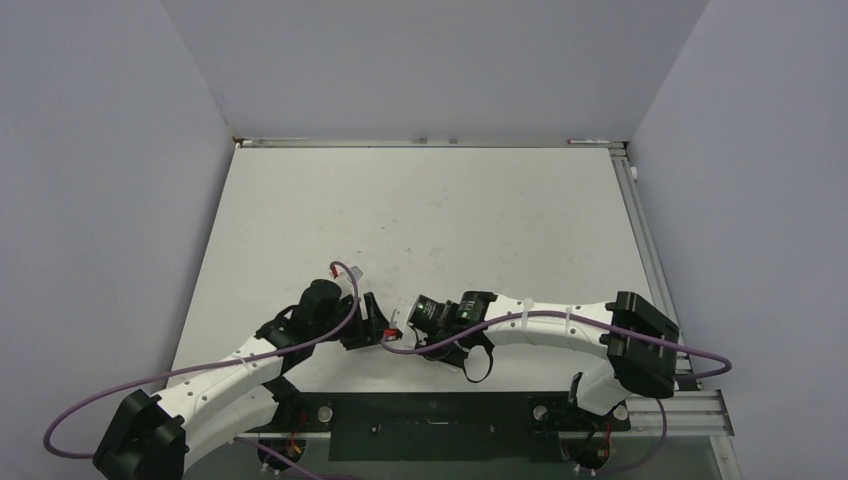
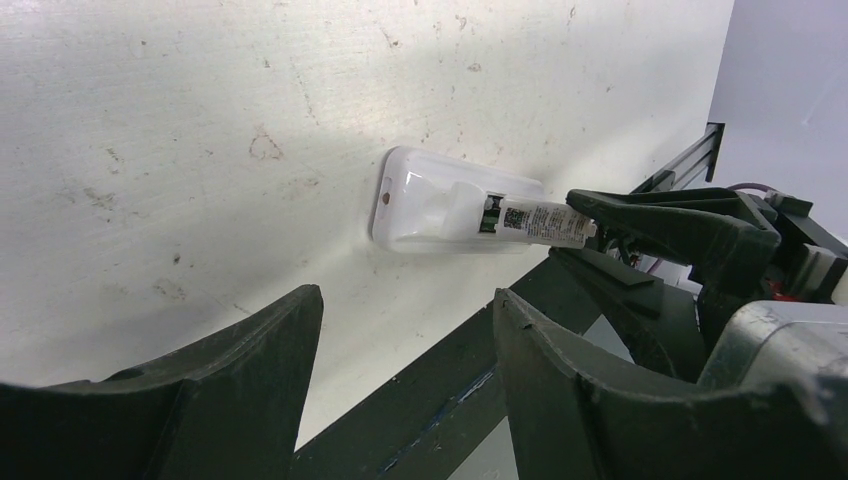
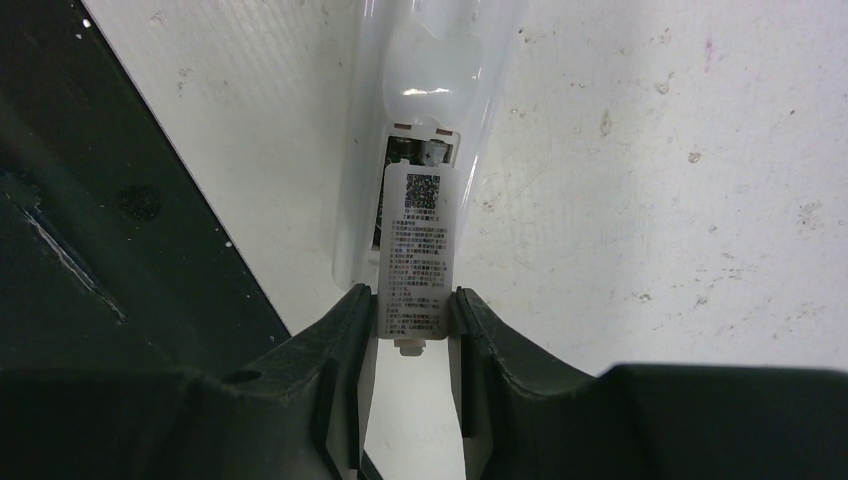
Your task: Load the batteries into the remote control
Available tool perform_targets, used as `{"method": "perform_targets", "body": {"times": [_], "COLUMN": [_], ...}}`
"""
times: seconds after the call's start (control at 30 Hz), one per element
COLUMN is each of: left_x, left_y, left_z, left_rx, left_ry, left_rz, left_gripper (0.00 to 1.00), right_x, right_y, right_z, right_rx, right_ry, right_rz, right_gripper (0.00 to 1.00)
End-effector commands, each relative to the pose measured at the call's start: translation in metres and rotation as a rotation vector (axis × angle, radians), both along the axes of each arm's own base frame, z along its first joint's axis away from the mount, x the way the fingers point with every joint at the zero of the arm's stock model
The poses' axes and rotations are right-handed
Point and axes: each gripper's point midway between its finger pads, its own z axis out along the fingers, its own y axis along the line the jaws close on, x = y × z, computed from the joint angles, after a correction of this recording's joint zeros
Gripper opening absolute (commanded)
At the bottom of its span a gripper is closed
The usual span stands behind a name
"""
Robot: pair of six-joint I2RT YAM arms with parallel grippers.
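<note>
Slim white plastic remote control (image 2: pixel 430 205) lies back-up on the scuffed white table (image 2: pixel 200 150), near its front edge. Right gripper (image 3: pixel 415 310) is clamped on a flat white plastic cover (image 3: pixel 418 240) with a printed label, and the cover's far end is sitting over the battery bay (image 3: pixel 420 152). Something dark and silvery shows in the uncovered gap, too small to call. Left gripper (image 2: pixel 405 300) hovers just beside the remote, fingers spread, holding nothing
</note>
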Motion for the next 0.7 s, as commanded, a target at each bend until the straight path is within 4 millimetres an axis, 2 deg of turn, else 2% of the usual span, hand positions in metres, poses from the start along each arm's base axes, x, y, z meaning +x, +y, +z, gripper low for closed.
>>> {"method": "perform_targets", "body": {"times": [0.0,0.67], "left_x": [0.0098,0.0108], "left_y": [-0.0034,0.0002], "left_z": [0.0098,0.0063], "left_rx": [-0.018,-0.014], "left_ry": [-0.050,-0.040], "left_rz": [-0.005,-0.005], "left_gripper": [0.60,0.60], "right_x": [0.0083,0.0133], "right_y": [0.0196,0.0236], "right_z": [0.0110,0.0062], "right_rx": [0.063,0.058], "right_ry": [-0.015,-0.011], "right_rz": [0.004,-0.002], "right_gripper": [0.08,0.09]}}
